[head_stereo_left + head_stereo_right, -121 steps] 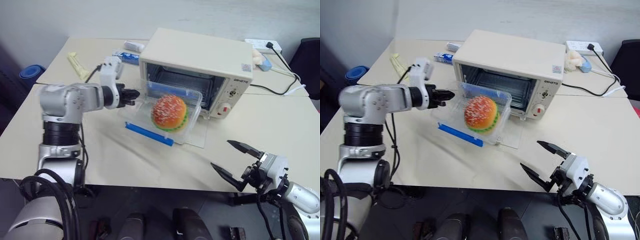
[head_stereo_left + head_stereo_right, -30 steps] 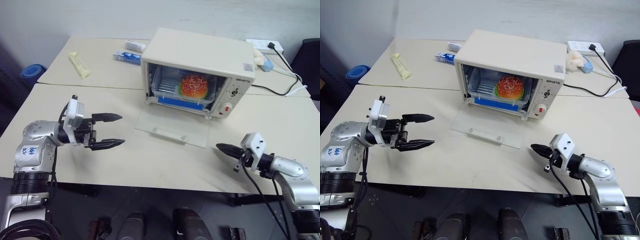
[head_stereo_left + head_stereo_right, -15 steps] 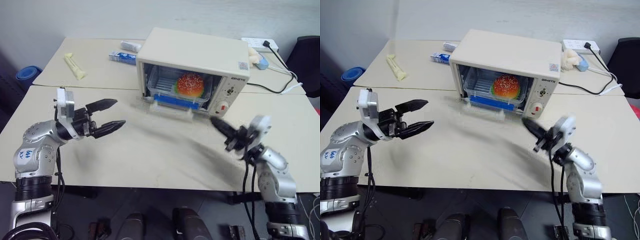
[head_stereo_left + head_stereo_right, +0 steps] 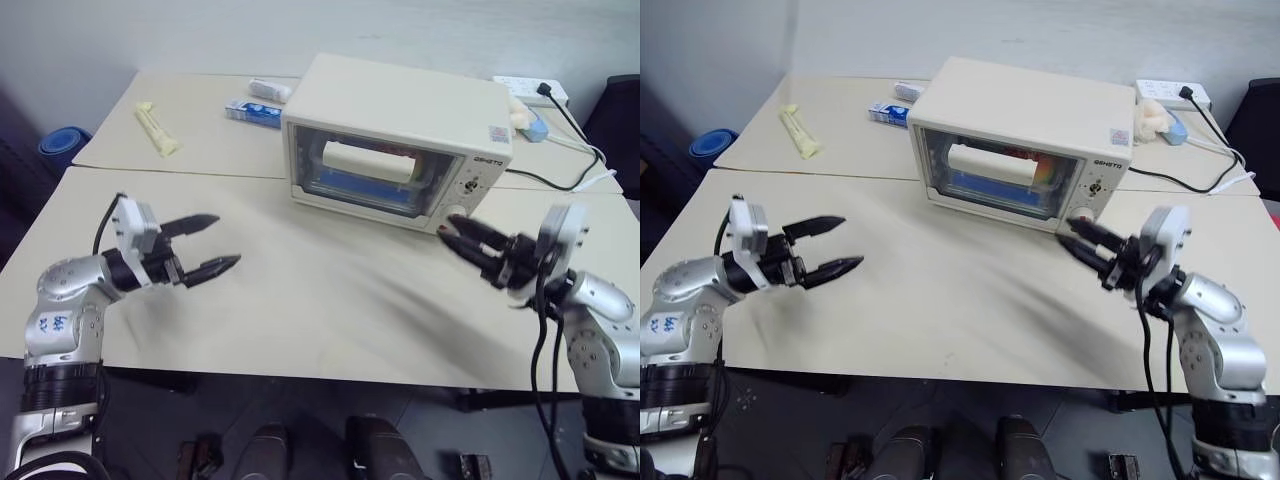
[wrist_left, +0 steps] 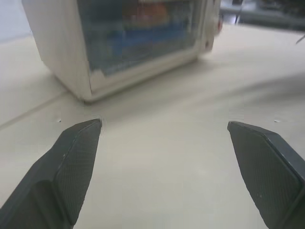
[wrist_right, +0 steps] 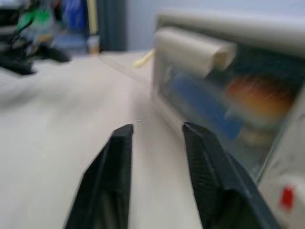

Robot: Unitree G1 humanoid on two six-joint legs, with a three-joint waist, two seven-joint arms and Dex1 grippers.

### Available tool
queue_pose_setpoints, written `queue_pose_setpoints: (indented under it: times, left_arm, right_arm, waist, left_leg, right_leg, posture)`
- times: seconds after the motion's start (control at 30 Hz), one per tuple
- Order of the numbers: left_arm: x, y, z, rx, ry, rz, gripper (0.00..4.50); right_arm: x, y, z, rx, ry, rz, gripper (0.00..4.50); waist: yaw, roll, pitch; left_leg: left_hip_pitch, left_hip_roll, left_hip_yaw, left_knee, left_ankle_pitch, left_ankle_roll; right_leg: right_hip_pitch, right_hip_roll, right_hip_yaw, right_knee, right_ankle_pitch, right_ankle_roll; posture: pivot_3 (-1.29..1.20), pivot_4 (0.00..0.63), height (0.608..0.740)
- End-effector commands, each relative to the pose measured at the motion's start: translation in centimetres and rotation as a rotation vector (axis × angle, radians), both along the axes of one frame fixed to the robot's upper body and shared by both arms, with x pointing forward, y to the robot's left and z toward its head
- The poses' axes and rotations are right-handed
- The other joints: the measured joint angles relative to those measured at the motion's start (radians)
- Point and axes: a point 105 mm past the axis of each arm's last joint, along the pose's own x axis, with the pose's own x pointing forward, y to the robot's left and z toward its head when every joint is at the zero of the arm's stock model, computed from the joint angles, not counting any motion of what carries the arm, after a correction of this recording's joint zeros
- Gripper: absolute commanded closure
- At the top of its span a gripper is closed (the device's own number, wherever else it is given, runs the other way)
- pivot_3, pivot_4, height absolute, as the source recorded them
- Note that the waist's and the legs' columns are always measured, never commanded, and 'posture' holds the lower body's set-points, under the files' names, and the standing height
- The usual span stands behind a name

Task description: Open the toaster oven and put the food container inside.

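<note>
At the right front corner of the oven, the right claw (image 4: 478,248) hangs level well above the counter (image 4: 330,300), its two black fingers a little apart with nothing between them, tips aimed toward the oven's knob panel and close to it without touching. Its forearm runs back and outward to the right, wrist bent so the fingers point inward across the counter. Well apart on the other side, the left claw (image 4: 205,246) also lies level over the counter, its fingers spread wide and empty, pointing inward toward the oven's left end; its silver forearm reaches back to the near left edge.

Between and beyond the two arms the toaster oven (image 4: 400,105) sits on the counter with its glass door shut upright and the cream bar handle (image 4: 367,161) across the top of the glass. Behind the glass the food container (image 5: 138,36) is inside, blue strip low and an orange-red bun showing through. Farther back lie a pale yellow packet (image 4: 157,129), a small blue box (image 4: 252,113) and a power strip (image 4: 528,88) with its cable.
</note>
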Motion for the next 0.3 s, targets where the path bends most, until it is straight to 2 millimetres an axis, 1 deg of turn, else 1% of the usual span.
queue_pose_setpoints:
  times: [0.03, 0.1, 0.17, 0.27, 0.3]
  left_arm:
    - [-1.8, 1.9, -2.5, 0.132, 0.046, -0.009, 0.0]
    - [-2.0, 2.4, -2.7, 0.13, 0.026, 0.029, 0.0]
    - [-2.0, 2.6, -2.5, 0.12, -0.009, 0.06, 0.0]
    - [-1.9, 2.5, -2.1, 0.103, -0.042, 0.084, 0.0]
    - [-1.9, 2.3, -2.0, 0.109, -0.049, 0.093, 0.0]
  right_arm:
    - [-2.5, 0.4, -1.5, -0.132, -0.022, 0.109, 1.49]
    - [-3.0, 0.1, -2.4, -0.151, -0.023, 0.11, 0.81]
    - [-3.3, -0.1, -3.2, -0.158, -0.016, 0.102, 0.1]
    - [-3.2, -0.2, -3.2, -0.149, -0.039, 0.083, 0.04]
    - [-2.7, -0.3, -2.9, -0.109, -0.054, 0.043, 0.04]
  waist:
    - [-0.005, 0.0, 0.0]
    - [-0.004, 0.0, 0.0]
    - [0.0, 0.0, 0.0]
    - [0.004, 0.0, 0.0]
    - [0.004, 0.0, 0.0]
  left_leg:
    - [0.001, 0.0, 0.001, -0.001, 0.0, 0.0]
    - [0.001, 0.001, 0.002, -0.001, -0.002, 0.004]
    - [0.002, 0.001, 0.0, 0.0, -0.002, 0.004]
    - [0.004, 0.002, -0.001, 0.0, -0.002, 0.004]
    - [0.004, 0.002, -0.001, 0.0, -0.002, 0.004]
  right_leg:
    - [0.0, 0.0, 0.001, 0.0, 0.0, 0.0]
    - [0.0, 0.001, 0.001, 0.001, 0.0, 0.0]
    - [0.001, 0.0, 0.0, 0.001, 0.0, 0.0]
    - [0.003, 0.0, -0.001, 0.001, 0.0, 0.0]
    - [0.003, 0.0, -0.001, 0.001, 0.0, 0.0]
  posture:
    - [0.0, 0.15, 0.74]
    - [0.0, 0.15, 0.74]
    - [0.0, 0.15, 0.74]
    - [0.0, 0.15, 0.74]
    - [0.0, 0.15, 0.74]
